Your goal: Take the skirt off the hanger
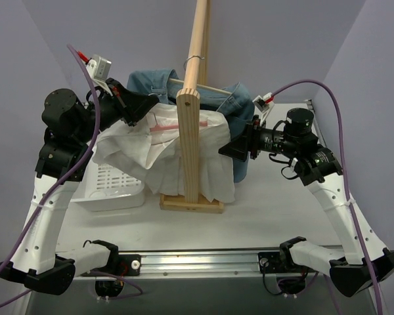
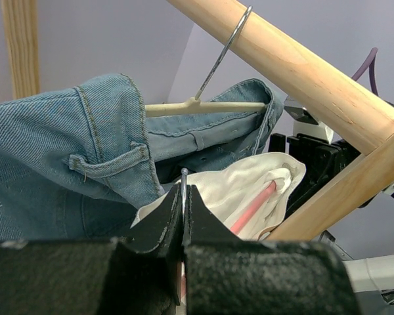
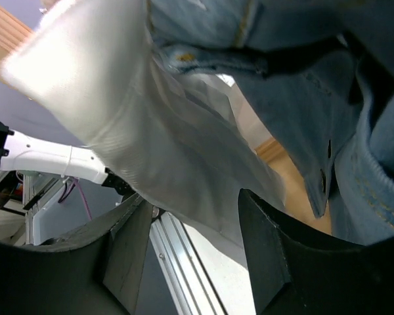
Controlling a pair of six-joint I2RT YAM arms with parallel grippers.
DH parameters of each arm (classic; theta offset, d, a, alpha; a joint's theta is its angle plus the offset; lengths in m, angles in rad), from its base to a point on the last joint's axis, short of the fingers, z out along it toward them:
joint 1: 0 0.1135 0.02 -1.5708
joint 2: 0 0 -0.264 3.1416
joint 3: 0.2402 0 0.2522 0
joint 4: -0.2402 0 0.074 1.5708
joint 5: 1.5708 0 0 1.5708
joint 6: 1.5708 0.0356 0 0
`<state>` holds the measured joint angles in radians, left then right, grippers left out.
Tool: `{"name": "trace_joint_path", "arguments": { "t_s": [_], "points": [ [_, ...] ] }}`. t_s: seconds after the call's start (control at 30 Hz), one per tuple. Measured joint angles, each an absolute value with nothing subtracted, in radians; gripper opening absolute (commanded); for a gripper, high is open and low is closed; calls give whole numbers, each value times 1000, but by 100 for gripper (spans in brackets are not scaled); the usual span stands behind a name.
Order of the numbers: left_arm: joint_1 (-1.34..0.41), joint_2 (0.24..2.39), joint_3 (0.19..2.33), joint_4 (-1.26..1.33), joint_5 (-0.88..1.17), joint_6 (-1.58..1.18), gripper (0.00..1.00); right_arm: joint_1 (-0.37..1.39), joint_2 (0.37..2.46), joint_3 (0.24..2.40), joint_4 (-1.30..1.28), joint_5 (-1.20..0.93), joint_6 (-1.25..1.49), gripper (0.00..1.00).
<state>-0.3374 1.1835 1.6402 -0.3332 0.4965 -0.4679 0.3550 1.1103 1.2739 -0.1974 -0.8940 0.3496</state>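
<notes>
The white skirt (image 1: pixel 184 154) drapes across the front of the wooden stand, with the pink hanger (image 1: pixel 165 127) showing as a thin bar in its upper folds. My left gripper (image 1: pixel 152 105) is at the skirt's upper left, shut on a thin metal wire (image 2: pixel 182 178) that looks like the hanger's hook. In the left wrist view the hanger's pink bar (image 2: pixel 255 205) runs inside the bunched skirt (image 2: pixel 230 187). My right gripper (image 1: pixel 227 149) stands open at the skirt's right edge. Skirt fabric (image 3: pixel 151 131) hangs loosely between its fingers (image 3: pixel 266 243).
A blue denim garment (image 1: pixel 154 85) hangs on an off-white hanger (image 2: pixel 203 106) from the sloping wooden rail (image 1: pixel 196 46), right behind the skirt. The stand's upright post and base (image 1: pixel 192 203) sit mid-table. A white basket (image 1: pixel 115 187) lies under the skirt's left side.
</notes>
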Motion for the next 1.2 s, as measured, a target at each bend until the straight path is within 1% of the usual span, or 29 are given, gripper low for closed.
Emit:
{"name": "trace_joint_path", "arguments": {
  "t_s": [0.07, 0.13, 0.23, 0.37, 0.43, 0.57, 0.67, 0.7, 0.77, 0.8, 1.03, 1.2],
  "points": [
    [-337, 1185, 1640, -333, 500, -467, 2, 355, 1106, 1255, -197, -895, 350, 43],
    [-337, 1185, 1641, -332, 503, -467, 2, 355, 1103, 1243, -197, -895, 348, 36],
    [-337, 1185, 1640, -332, 504, -467, 2, 355, 1102, 1238, -198, -894, 346, 32],
    [-337, 1185, 1641, -333, 503, -466, 2, 355, 1098, 1237, -199, -894, 341, 32],
    [-337, 1185, 1641, -333, 504, -464, 2, 355, 1093, 1235, -201, -894, 337, 36],
    [-337, 1185, 1641, -333, 506, -464, 2, 355, 1074, 1219, -202, -894, 335, 36],
    [-337, 1185, 1641, -333, 508, -464, 2, 355, 1069, 1212, -204, -894, 331, 27],
    [-337, 1185, 1641, -333, 508, -464, 2, 355, 1069, 1211, -204, -893, 329, 20],
    [-337, 1185, 1641, -333, 510, -464, 2, 355, 1069, 1205, -205, -891, 325, 10],
    [-337, 1185, 1641, -333, 511, -464, 2, 355, 1069, 1202, -204, -891, 327, 0],
    [-337, 1185, 1641, -333, 514, -463, 2, 355, 1063, 1196, -212, -867, 325, 0],
    [-337, 1185, 1641, -334, 514, -460, 2, 360, 1022, 1196, -224, -770, 342, 0]
  ]
}}
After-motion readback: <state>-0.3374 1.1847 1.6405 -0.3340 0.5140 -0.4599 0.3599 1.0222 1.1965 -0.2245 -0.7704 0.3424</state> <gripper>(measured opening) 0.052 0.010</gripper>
